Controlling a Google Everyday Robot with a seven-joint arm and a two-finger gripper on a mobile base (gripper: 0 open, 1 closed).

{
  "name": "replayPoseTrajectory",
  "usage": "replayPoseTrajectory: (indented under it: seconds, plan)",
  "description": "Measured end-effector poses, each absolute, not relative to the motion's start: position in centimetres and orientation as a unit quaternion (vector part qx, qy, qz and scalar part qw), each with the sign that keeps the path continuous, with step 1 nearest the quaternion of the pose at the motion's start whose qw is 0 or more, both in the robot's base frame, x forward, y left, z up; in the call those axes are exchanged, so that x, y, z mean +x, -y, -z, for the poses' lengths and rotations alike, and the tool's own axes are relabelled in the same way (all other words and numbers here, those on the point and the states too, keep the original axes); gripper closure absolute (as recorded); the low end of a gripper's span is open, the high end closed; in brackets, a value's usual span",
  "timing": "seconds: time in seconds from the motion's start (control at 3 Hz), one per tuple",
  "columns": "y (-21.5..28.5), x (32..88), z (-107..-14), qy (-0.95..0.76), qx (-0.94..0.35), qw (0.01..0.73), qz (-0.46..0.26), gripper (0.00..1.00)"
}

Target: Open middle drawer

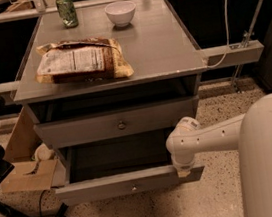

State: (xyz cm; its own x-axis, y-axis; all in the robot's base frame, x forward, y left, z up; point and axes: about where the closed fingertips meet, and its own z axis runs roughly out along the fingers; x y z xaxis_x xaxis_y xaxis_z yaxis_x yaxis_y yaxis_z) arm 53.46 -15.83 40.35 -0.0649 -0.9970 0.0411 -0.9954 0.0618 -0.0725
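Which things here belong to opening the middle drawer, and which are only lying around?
For the job: middle drawer, pulled out; gripper, at the right end of its front panel.
Just lying about: snack bag, white bowl, green can, on the cabinet top; cardboard box, on the floor.

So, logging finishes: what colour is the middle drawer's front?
Middle drawer: gray, camera view; claw at its right end.

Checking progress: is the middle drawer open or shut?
Open: the middle drawer juts out of the cabinet, dark inside showing. Claw at its right end.
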Motion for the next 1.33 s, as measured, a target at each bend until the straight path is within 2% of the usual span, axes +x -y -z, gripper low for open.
replayPoseTrajectory:
  seconds: [0.33,0.67,1.33]
  plan:
    - [15.8,53.5,-40.3,-0.729,-0.684,0.01,0.041,0.03]
    - [15.8,53.5,-40.3,-0.729,-0.684,0.01,0.041,0.0]
    - [16.1,52.4,-40.0,-0.73,-0.683,0.003,0.034,0.0]
